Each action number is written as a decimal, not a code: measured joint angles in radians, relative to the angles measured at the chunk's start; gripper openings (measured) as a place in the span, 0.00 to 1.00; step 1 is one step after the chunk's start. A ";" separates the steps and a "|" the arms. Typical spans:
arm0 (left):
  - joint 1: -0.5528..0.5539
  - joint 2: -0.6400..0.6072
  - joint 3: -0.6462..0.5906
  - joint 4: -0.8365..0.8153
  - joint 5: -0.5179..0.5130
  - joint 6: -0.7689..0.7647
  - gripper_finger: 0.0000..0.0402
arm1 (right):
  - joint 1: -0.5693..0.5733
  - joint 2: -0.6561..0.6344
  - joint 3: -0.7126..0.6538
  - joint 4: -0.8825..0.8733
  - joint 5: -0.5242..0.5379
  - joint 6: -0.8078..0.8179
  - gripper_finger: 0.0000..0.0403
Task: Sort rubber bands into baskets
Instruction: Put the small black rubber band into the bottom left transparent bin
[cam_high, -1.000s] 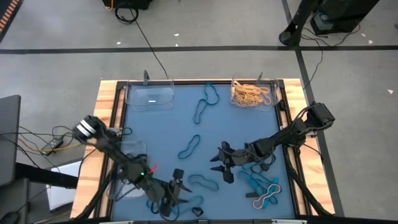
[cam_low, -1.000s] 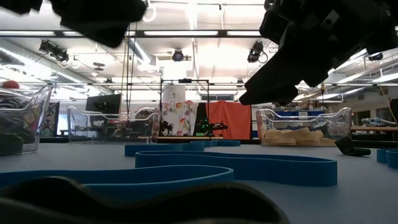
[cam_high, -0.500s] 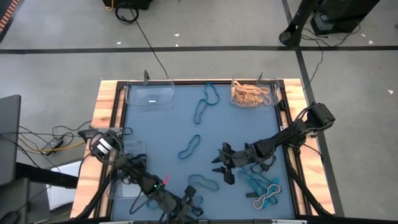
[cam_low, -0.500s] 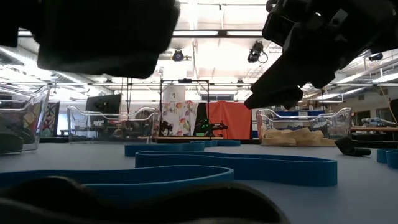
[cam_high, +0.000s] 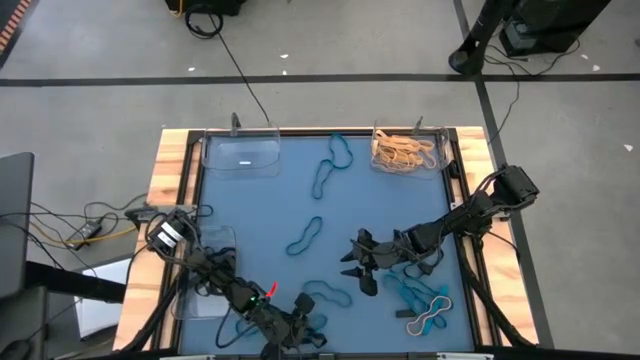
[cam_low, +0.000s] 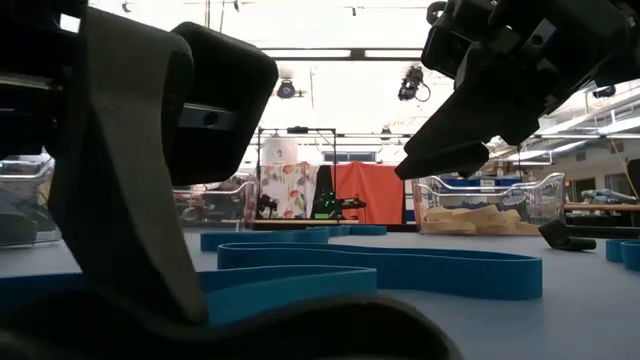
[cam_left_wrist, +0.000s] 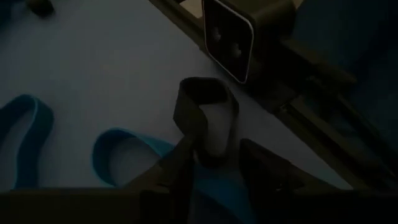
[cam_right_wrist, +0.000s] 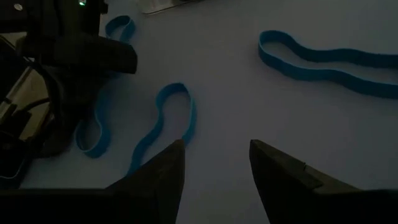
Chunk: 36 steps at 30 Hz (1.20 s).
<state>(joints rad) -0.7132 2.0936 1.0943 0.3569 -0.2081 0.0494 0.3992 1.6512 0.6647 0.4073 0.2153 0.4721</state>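
Left tool (cam_left_wrist: 211, 165): lowered at the counter's (cam_high: 260, 205) near edge, fingers partly closed around a black rubber band (cam_left_wrist: 208, 115).
Right tool (cam_high: 358, 265): held open, empty.
Around: teal bands (cam_high: 305, 236) scattered; tan bands in the far basket (cam_high: 405, 150).

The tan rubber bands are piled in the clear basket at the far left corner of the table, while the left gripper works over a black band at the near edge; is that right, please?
Not quite: the tan rubber bands are piled in the clear basket at the far right corner, as the high view shows. The far-left basket looks empty. The left gripper does work over a black band at the near edge.
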 joint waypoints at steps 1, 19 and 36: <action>0.000 0.000 0.000 0.001 0.000 0.000 0.31 | 0.000 0.000 0.000 0.000 0.000 0.001 0.47; 0.019 -0.043 0.000 -0.013 -0.148 -0.090 0.03 | 0.000 0.000 0.000 0.001 0.000 0.001 0.47; 0.011 -0.477 0.000 -0.821 -0.356 -0.698 0.02 | -0.005 -0.077 0.002 -0.358 -0.040 0.098 0.47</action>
<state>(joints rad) -0.7022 1.6170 1.0939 -0.4636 -0.5643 -0.6491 0.3940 1.5741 0.6666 0.0491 0.1755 0.5701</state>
